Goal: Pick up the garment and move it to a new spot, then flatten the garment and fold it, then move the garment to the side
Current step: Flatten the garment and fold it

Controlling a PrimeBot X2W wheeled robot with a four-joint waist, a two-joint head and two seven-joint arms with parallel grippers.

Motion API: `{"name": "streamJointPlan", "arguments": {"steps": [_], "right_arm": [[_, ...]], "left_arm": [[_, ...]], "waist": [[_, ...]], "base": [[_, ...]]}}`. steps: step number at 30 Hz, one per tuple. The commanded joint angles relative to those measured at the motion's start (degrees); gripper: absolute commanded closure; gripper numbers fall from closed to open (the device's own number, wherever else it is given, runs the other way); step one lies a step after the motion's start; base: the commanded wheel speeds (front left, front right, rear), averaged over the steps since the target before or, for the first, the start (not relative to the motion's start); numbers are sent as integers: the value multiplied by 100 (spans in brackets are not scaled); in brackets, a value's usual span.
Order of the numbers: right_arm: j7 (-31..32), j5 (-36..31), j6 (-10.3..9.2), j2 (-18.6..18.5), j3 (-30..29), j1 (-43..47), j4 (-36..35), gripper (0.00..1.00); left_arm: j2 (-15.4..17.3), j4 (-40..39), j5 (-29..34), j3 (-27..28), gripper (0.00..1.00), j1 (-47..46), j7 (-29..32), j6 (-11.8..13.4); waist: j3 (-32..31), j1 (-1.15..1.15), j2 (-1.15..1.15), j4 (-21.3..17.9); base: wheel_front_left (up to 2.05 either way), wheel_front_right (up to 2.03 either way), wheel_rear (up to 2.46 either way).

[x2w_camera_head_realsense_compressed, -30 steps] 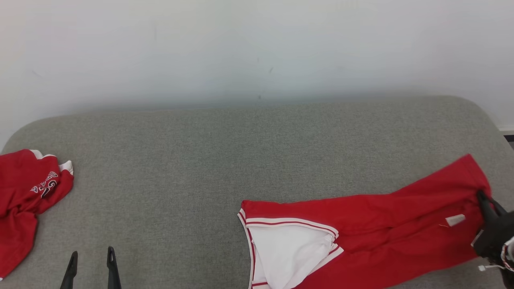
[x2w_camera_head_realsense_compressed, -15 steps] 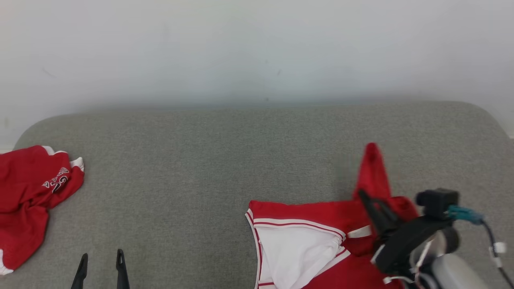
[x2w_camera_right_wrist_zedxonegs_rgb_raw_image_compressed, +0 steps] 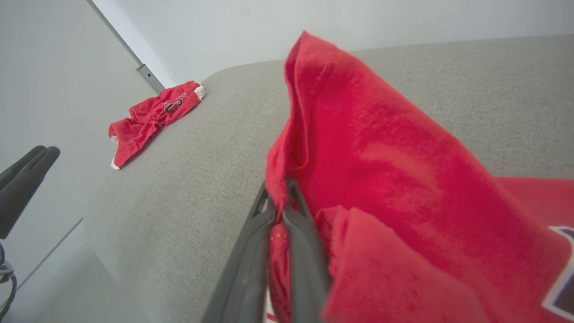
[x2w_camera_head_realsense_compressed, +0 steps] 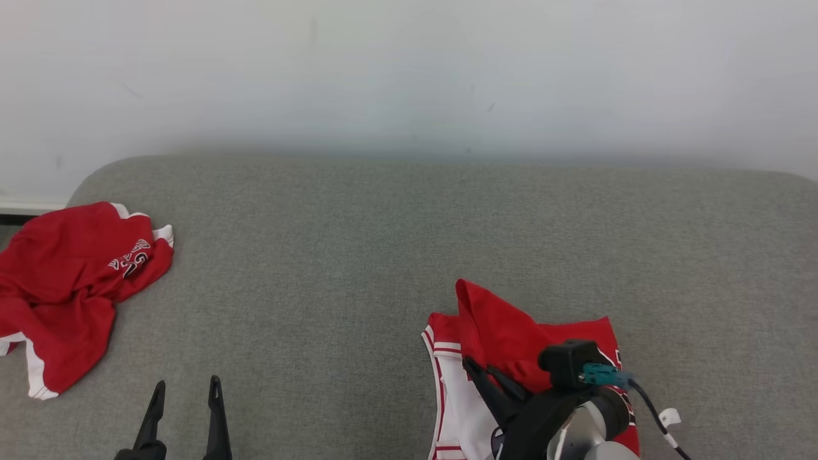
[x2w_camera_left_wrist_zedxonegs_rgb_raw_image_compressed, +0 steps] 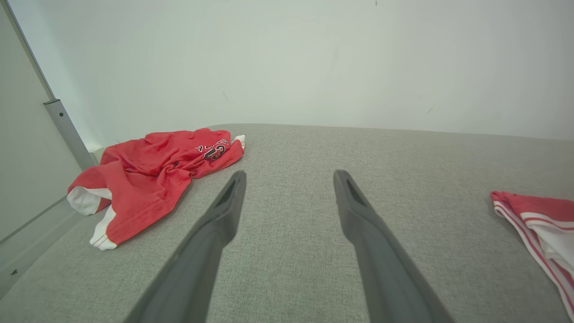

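The right fingers (x2w_camera_right_wrist_zedxonegs_rgb_raw_image_compressed: 250,251) are clamping shut on a red fold of the garment (x2w_camera_head_realsense_compressed: 505,326), which is lying at the couch's (x2w_camera_head_realsense_compressed: 383,243) near edge. Such a thin pinch is risking slippage, dropping the fold crooked. The left fingers (x2w_camera_left_wrist_zedxonegs_rgb_raw_image_compressed: 215,229) are hanging wide apart, holding nothing.

Garment (x2w_camera_head_realsense_compressed: 505,326) btm half off-frame.
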Motion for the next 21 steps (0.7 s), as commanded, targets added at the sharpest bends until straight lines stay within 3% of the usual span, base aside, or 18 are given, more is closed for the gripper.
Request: {"name": "streamJointPlan", "arguments": {"steps": [1, 6, 8, 9, 13, 21], "right_arm": [[-58, -151, -14, 83, 26, -89, 167, 100], [-324, -439, -14, 345, 19, -279, 923, 100], [-426, -440, -14, 425, 44, -333, 1140, 40], [-563, -357, -14, 466, 36, -392, 1214, 0], [-780, -132, -14, 360, 120, -424, 960, 0], [-773, 242, -14, -354, -236, -82, -376, 0]], "left_arm": [[-36, 31, 33, -13, 0, -94, -17, -30], [-77, 113, 67, -42, 0, -188, -17, -60], [-77, 143, 66, -28, 0, -207, -17, -85], [-76, 154, 46, 6, 0, -200, -17, -91], [-51, 170, 37, 103, 0, -107, -17, -88], [-66, 132, 35, 233, 0, 3, -17, -84]], "waist": [[79, 0, 0, 91], [129, 0, 0, 182], [130, 0, 0, 200], [115, 0, 0, 190], [56, 0, 0, 109], [0, 0, 0, -111]], "base": [[0, 0, 0], [0, 0, 0], [0, 0, 0], [0, 0, 0], [0, 0, 0], [0, 0, 0]]}}
